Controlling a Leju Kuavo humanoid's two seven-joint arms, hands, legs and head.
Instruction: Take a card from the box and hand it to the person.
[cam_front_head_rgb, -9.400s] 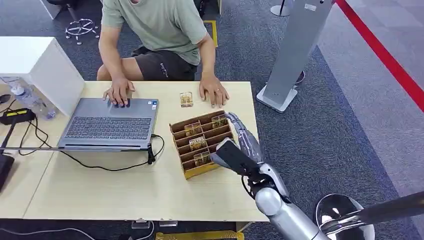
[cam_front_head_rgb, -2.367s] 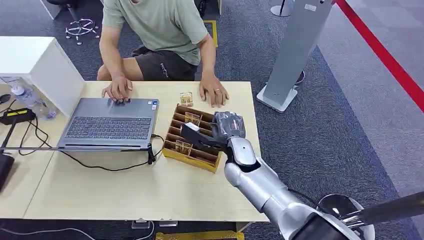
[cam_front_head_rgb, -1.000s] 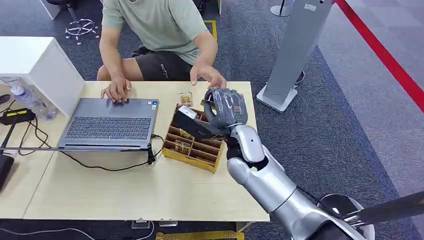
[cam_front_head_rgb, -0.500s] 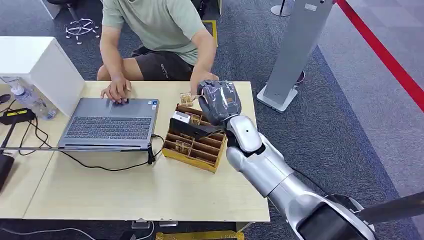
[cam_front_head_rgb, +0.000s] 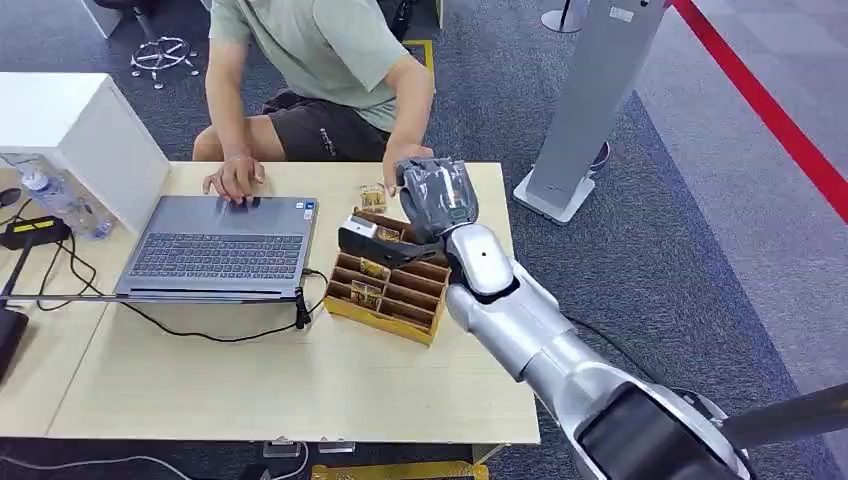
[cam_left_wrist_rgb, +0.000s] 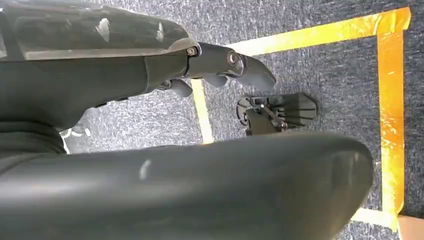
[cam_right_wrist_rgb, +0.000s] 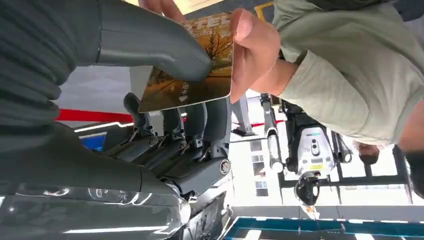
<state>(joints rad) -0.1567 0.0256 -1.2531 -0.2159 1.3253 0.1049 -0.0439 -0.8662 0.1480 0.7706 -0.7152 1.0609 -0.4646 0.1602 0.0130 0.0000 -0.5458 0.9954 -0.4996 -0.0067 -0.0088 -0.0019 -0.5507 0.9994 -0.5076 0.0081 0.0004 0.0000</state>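
Right hand (cam_front_head_rgb: 437, 197) raised above box (cam_front_head_rgb: 385, 280) on table (cam_front_head_rgb: 250, 380), reaching the person's hand (cam_front_head_rgb: 404, 154). Right wrist view: thumb pins card (cam_right_wrist_rgb: 192, 65) (person's fingers (cam_right_wrist_rgb: 250, 47) also gripping it). Left wrist view: left hand (cam_left_wrist_rgb: 220, 62) holds nothing, fingers loosely apart.

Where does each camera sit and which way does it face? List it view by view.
Head view: high on the body, looking down at the table; right hand raised.
Left wrist view: behind the hanging left hand, facing the floor.
Right wrist view: behind the right hand, facing the person.
Shared by head and right wrist views: right hand, person's hand taking the card.
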